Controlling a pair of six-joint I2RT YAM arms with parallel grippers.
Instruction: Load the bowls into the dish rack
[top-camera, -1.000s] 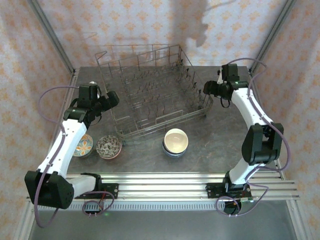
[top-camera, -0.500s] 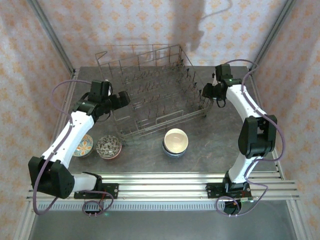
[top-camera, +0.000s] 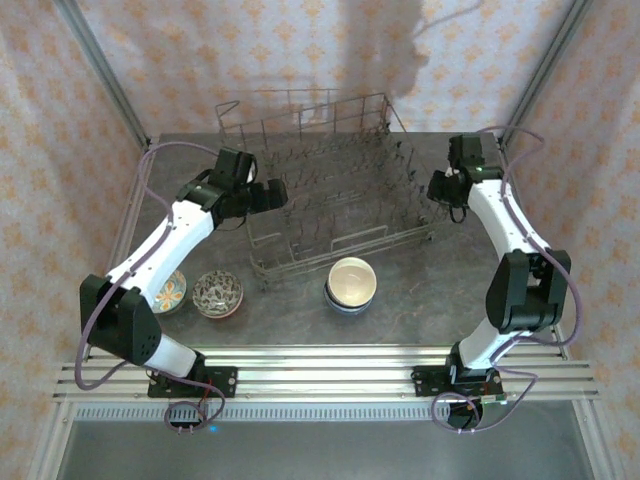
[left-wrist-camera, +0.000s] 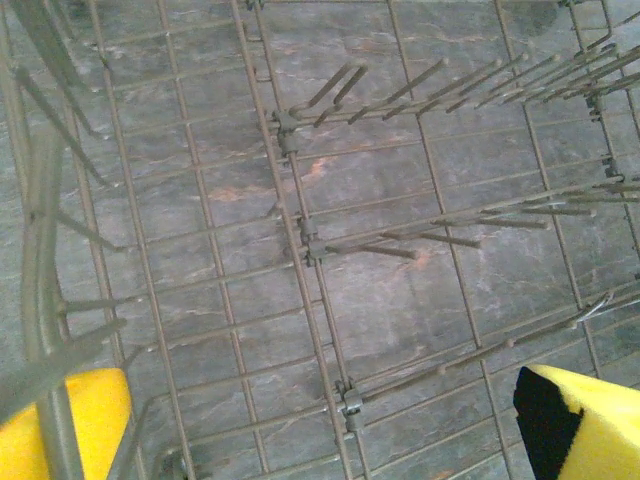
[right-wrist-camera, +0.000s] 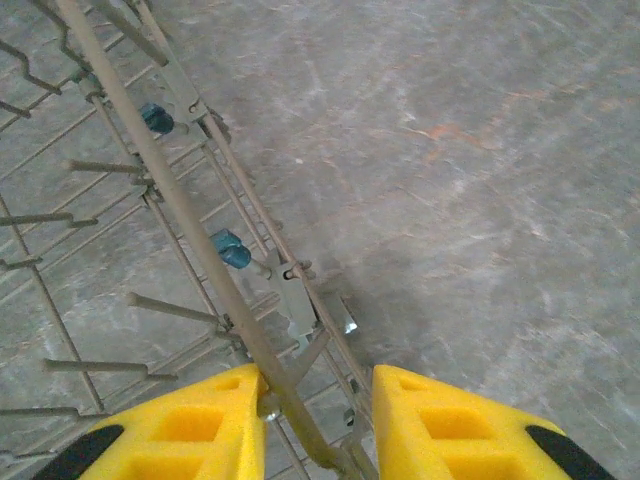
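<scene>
Grey wire dish rack (top-camera: 330, 190), rim between right tool (right-wrist-camera: 318, 420) fingers, contact unclear

Grey marbled stone tabletop (top-camera: 420, 290) spreads across mid-frame, orange-patterned wallpaper (top-camera: 250, 50) fills the top, and ribbed aluminium rails (top-camera: 330, 365) run along the bottom edge, shadows drifting on that back wall.

No readable text, labels, numbers apparent.
</scene>
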